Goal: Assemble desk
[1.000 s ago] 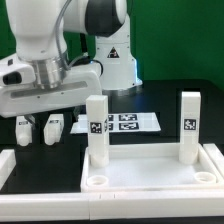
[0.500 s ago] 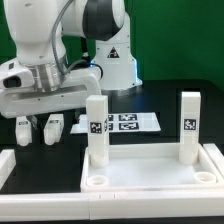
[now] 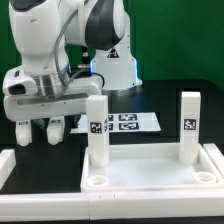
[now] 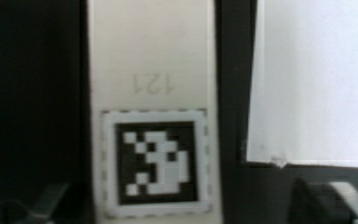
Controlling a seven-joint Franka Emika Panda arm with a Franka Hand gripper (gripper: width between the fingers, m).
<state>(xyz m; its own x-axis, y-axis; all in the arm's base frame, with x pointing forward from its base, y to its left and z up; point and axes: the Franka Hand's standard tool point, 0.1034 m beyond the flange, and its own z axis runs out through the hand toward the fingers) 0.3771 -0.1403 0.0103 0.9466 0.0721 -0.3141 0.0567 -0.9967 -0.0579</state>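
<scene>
The white desk tabletop (image 3: 150,172) lies at the front in the exterior view. Two white legs stand upright on it, one (image 3: 97,130) at its left corner and one (image 3: 188,124) at its right, each with a square tag. My gripper (image 3: 38,130) hangs over the table to the left of the tabletop, jaws spread. In the wrist view a third white leg (image 4: 153,90) with a tag lies lengthwise between my open fingers (image 4: 346,198), with gaps on both sides. That leg shows just below the gripper in the exterior view.
The marker board (image 3: 122,122) lies flat on the black table behind the left upright leg. The robot base (image 3: 112,60) stands behind it. A white raised edge (image 3: 6,160) sits at the exterior view's left front. A broad white surface (image 4: 318,80) fills one side of the wrist view.
The arm's wrist has shifted slightly toward the exterior view's right and turned a little. The fingers have moved down and sideways and stay open. The leg between my fingers has shifted slightly; the upright legs and tabletop have not moved.
</scene>
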